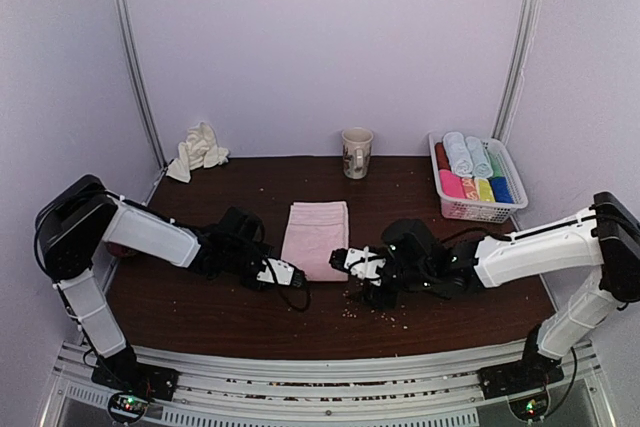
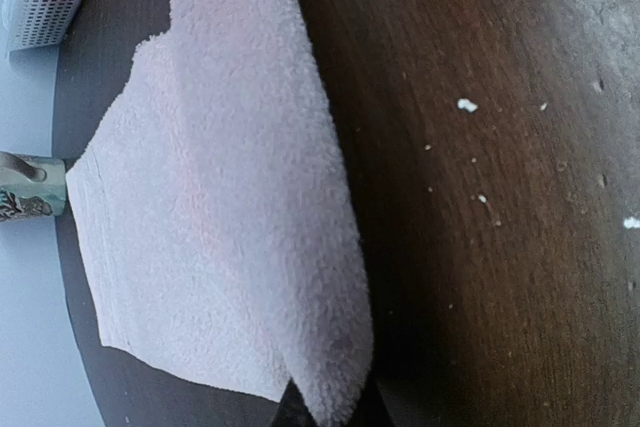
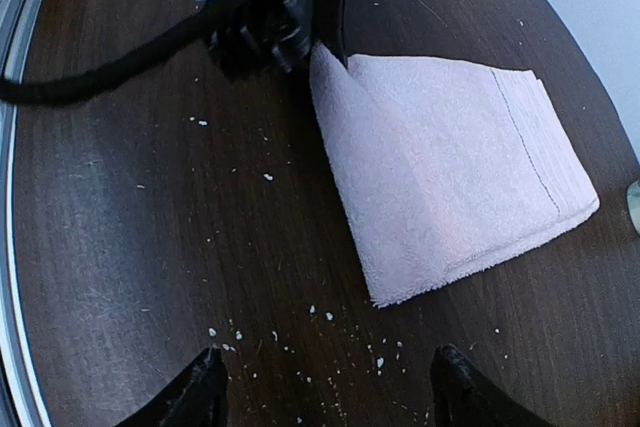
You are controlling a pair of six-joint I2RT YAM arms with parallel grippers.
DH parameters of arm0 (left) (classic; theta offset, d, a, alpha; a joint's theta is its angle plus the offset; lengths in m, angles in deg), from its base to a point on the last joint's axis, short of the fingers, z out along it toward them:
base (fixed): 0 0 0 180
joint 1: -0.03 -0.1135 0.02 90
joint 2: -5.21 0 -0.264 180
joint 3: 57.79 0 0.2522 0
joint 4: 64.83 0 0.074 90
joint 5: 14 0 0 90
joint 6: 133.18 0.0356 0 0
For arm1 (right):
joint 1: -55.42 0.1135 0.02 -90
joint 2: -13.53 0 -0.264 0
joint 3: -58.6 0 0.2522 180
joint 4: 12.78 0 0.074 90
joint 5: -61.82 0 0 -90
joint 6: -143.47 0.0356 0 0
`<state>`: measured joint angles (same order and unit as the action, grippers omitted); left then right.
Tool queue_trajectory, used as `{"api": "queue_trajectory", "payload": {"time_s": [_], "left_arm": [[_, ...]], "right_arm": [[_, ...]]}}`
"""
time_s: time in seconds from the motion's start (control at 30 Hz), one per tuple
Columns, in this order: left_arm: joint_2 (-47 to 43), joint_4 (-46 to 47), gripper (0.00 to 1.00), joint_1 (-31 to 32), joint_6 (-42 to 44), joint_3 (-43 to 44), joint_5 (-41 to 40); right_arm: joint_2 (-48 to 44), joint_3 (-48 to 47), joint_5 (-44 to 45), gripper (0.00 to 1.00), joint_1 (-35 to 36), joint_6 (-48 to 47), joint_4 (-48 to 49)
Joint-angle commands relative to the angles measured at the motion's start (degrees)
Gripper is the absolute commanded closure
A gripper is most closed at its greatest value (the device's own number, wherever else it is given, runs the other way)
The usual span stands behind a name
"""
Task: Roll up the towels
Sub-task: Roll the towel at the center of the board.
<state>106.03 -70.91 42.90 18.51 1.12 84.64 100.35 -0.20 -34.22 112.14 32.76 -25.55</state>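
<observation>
At the near edge of a dark wooden table (image 1: 190,319), two robot arms reach inward toward a single cloth. Pale crumbs (image 1: 378,313) dot the wood just in front of them.

The right gripper (image 3: 330,367) hangs released. Its two dark fingers (image 3: 205,392) are spread wide with nothing between them, low over the table and just short of the cloth's near right corner, without touching it.

The left gripper (image 3: 312,39) is clenched on the near left corner of the pale pink towel (image 1: 316,235). It pinches the nap and lifts that corner slightly off the wood, so the near edge curls upward there.

The rest of the pink towel lies flat at the middle of the table, between the two arms. It is a folded rectangle, with its long sides running away from the robot and its layered edges showing along the far end.

Beyond it, near the back edge, a patterned mug (image 1: 356,151) stands upright. To the mug's right sits a white slatted basket (image 1: 476,211), packed with rolled bright towels (image 1: 476,189) in front and light blue-grey rolls (image 1: 468,155) behind.

At the far left corner, well apart from everything else, the cream-white towel (image 1: 198,150) lies crumpled in a loose heap against the wall.
</observation>
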Motion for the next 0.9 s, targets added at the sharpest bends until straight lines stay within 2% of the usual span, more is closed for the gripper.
{"api": "queue_trajectory", "payload": {"time_s": [0.0,0.2,0.33,0.87], "left_arm": [[0.7,-11.6,1.0,-1.8,-4.4,4.4,6.8],[3.0,-21.3,1.0,-3.1,-5.9,9.8,11.4],[4.4,-26.5,1.0,-3.9,-6.7,12.6,14.3],[9.8,-38.3,1.0,-6.6,-4.6,18.6,21.3]], "right_arm": [[0.1,2.9,8.8,0.3,2.3,-7.6,11.4],[5.9,3.5,18.2,0.3,7.6,-15.8,17.3],[10.2,2.5,20.5,0.31,9.7,-20.4,20.2],[25.8,-6.1,35.7,0.41,10.9,-27.1,23.4]]}}
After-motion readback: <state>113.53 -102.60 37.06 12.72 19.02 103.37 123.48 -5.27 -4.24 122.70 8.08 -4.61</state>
